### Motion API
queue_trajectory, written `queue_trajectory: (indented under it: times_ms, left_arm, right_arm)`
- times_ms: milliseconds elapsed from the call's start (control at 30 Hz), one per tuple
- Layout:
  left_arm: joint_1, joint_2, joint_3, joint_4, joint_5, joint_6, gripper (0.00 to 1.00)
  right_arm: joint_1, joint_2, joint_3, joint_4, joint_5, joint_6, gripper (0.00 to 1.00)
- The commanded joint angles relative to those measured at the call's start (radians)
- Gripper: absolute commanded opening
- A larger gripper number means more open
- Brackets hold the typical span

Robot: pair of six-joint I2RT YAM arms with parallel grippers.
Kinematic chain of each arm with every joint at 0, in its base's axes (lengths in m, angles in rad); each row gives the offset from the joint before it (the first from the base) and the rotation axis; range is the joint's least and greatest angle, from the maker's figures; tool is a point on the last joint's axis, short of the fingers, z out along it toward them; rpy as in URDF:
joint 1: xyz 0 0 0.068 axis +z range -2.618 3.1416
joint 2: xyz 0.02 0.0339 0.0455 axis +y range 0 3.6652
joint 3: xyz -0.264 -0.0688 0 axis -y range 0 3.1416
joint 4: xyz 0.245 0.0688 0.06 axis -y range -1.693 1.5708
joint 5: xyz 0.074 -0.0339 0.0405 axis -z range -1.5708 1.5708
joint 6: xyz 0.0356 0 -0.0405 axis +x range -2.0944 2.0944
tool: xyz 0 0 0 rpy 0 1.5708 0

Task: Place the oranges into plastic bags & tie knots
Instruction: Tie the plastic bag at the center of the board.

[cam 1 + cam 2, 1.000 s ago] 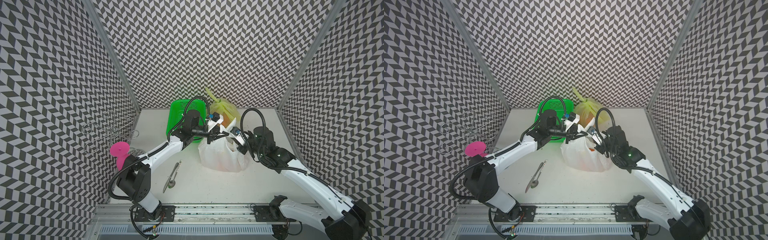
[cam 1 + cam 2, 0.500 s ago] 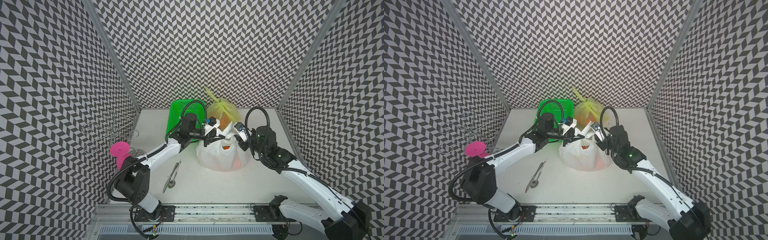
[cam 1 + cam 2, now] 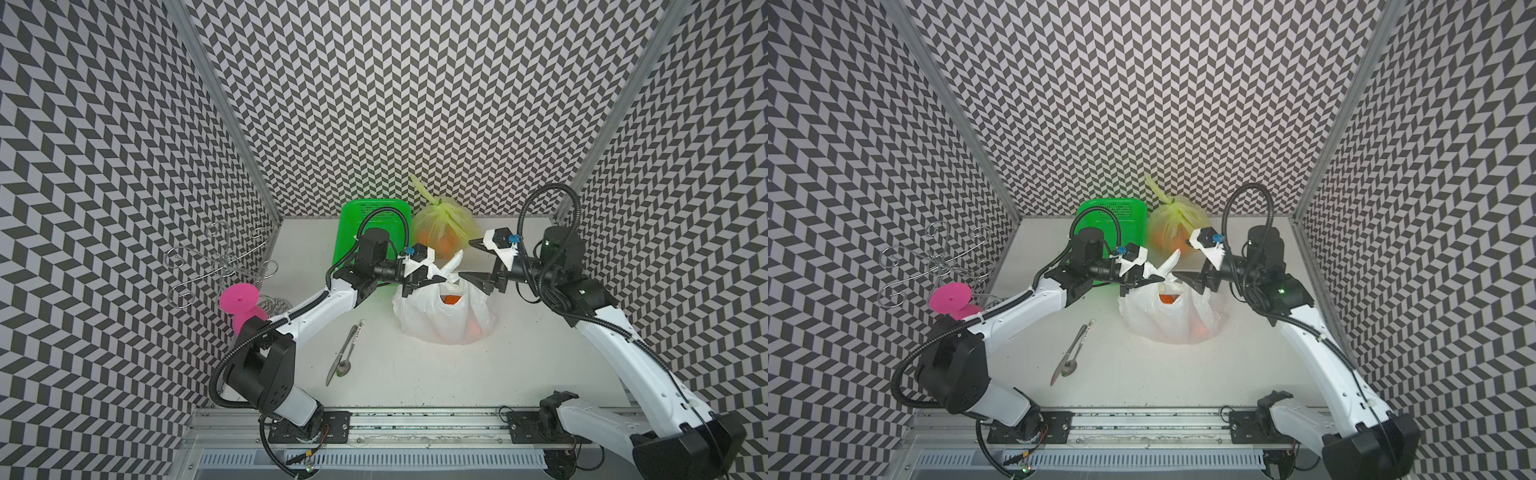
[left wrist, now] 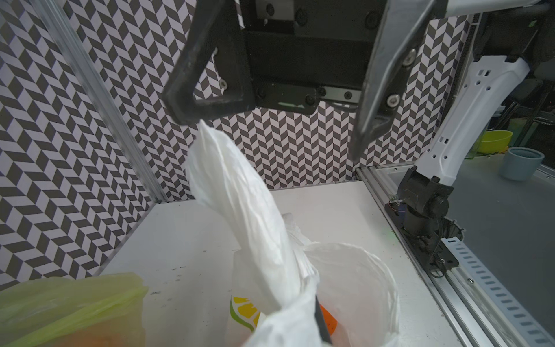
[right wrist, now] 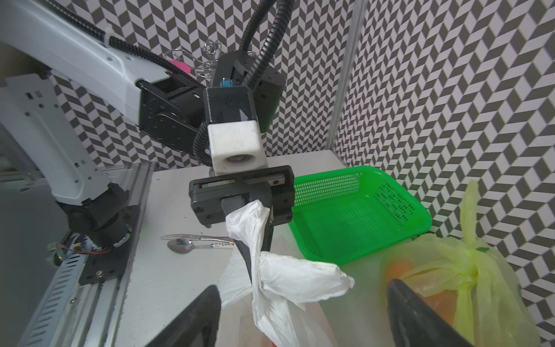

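Note:
The white plastic bag [image 3: 444, 320] [image 3: 1167, 322] stands mid-table with oranges [image 3: 451, 299] [image 3: 1169, 298] showing through its mouth. Its two handle strips cross in a twist [image 5: 259, 272]; I cannot tell how tight it is. My left gripper [image 3: 436, 281] [image 3: 1152, 281] [image 5: 255, 240] is shut on one white strip. The other strip's end [image 3: 456, 259] [image 4: 237, 192] sticks up free. My right gripper [image 3: 471, 259] [image 3: 1183, 258] [image 4: 270, 129] hangs open just right of the twist, holding nothing. Behind stands the yellow-green bag [image 3: 442, 226] [image 3: 1177, 220] of oranges, closed by a knot [image 3: 436, 204] [image 5: 471, 267].
An empty green mesh basket [image 3: 374, 216] [image 5: 354, 210] sits at the back, left of the yellow-green bag. A spoon and a knife [image 3: 345, 353] lie in front of the left arm. A pink stand [image 3: 241, 297] and a wire hook rack [image 3: 216, 266] are at the left wall.
My right gripper has opened, let go of the white handle strip and moved up. The white bag has kept about the same shape. The left gripper stays shut on its strip.

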Motion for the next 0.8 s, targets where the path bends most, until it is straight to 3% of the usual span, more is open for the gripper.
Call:
queue_trajectory:
  times_ms: [0, 100, 167, 267, 467, 767]
  left_arm:
    - [0.002, -0.032, -0.011, -0.016, 0.032, 0.038, 0.00]
    - [0.002, -0.034, -0.013, -0.018, 0.032, 0.041, 0.00]
    - [0.002, -0.032, -0.013, -0.019, 0.031, 0.041, 0.00]
    - [0.002, -0.031, -0.011, -0.019, 0.024, 0.034, 0.01]
    - [0.005, -0.026, -0.011, 0.018, -0.064, -0.070, 0.08]
    - [0.003, 0.004, 0.002, 0.000, -0.089, -0.095, 0.20]
  right_arm:
    - [-0.003, 0.055, 0.046, 0.017, -0.150, -0.018, 0.85]
    - [-0.003, 0.093, 0.069, 0.004, -0.191, -0.033, 0.79]
    - [-0.003, 0.102, 0.075, 0.006, -0.217, -0.035, 0.69]
    - [-0.003, 0.104, 0.082, -0.010, -0.217, -0.045, 0.45]
    - [-0.002, 0.049, 0.026, -0.067, -0.159, -0.109, 0.05]
    - [0.001, -0.011, -0.038, -0.023, -0.157, -0.061, 0.00]
